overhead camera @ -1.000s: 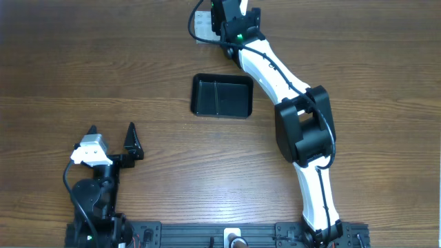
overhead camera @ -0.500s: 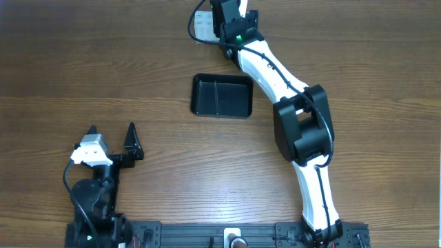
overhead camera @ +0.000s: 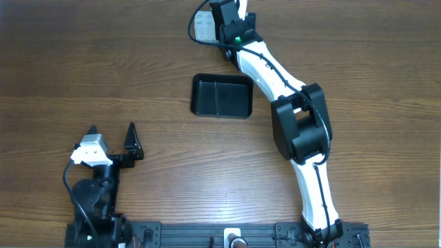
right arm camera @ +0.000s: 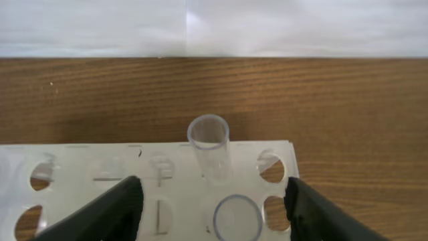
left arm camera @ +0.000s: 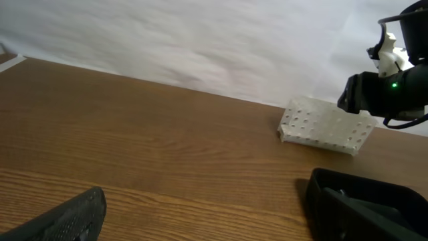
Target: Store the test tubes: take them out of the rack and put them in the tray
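Your left gripper point(overhead camera: 111, 131) sits toward the near left corner of the tabletop, fingers spread wide and holding nothing. It is well apart from the work, so it poses little risk. The rack point(overhead camera: 202, 27) stands at the far edge, near its middle. It looks light, so it may slide or tip if you pull a tube at a slant. The tray point(overhead camera: 195, 96) lies mid-tabletop, nearer you than the rack. Your right gripper point(right arm camera: 212, 204) hangs over the rack, fingers wide and empty, roughly lined up on an upright tube point(right arm camera: 208, 150). A second tube point(right arm camera: 236, 217) stands just beside it, closer to the fingers. Descend off-centre and a finger may strike that neighbour or the rack top. Squeeze too hard and the clear tube may slip or crack. Lift crooked and the rack may rise with it.
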